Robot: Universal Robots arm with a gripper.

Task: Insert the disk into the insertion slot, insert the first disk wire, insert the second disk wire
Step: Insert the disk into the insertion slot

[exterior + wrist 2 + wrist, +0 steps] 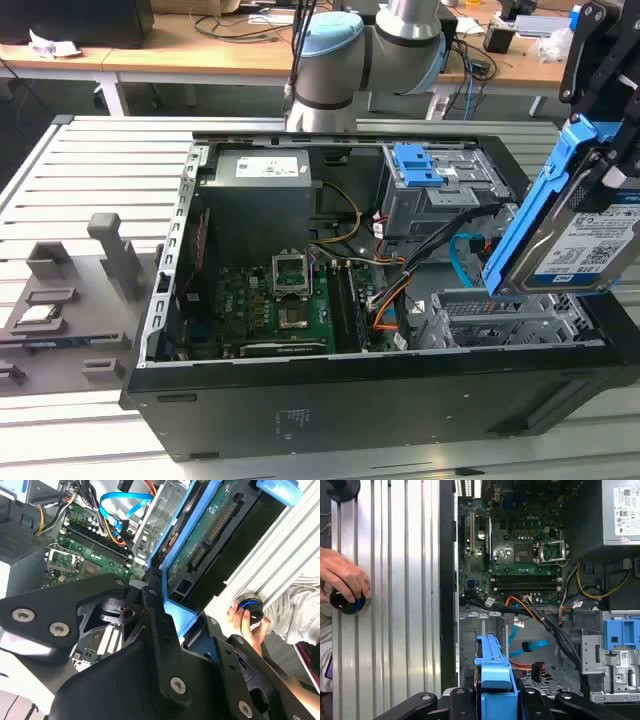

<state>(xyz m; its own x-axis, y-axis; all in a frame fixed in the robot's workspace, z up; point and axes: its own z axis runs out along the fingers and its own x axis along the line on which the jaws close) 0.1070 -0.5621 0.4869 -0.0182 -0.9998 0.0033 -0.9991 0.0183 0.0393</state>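
Observation:
My gripper (592,150) is shut on the disk (585,235), a silver drive with a white label in a bright blue carrier. I hold it tilted above the open computer case, at the exterior view's right. Its lower edge hangs just over the insertion slot (500,318), a low grey perforated cage. In the first wrist view the carrier's blue edge (492,672) sits between my black fingers (462,700), with the slot (480,632) beyond it. The first disk wire (521,666), orange, red and black, lies loose in the case. The second disk wire (532,645), light blue, curls beside it.
A taller grey cage with a blue latch (418,165) stands behind the slot. The green motherboard (275,300) and the power supply (262,195) take up the case's other half. A person's hand (342,577) rests on a black knob (347,602) on the slatted table. Grey fixtures (70,300) lie at the exterior view's left.

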